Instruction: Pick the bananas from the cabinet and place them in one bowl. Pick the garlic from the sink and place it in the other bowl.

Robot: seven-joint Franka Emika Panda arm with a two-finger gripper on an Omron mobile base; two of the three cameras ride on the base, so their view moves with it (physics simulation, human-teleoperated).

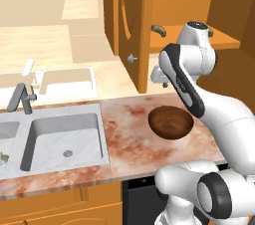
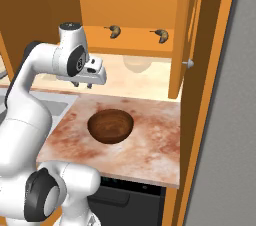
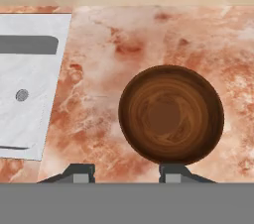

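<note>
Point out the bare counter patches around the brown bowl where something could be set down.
Free: the marbled counter between the sink rim and the brown bowl, and the strip between the bowl and the counter's front edge. Also free: the stretch right of the bowl toward the open cabinet door. Crowded: behind the bowl, where the gripper hangs low.

We can read no words, numbers or signs on anything here. There are no labels and no brand names.
</note>
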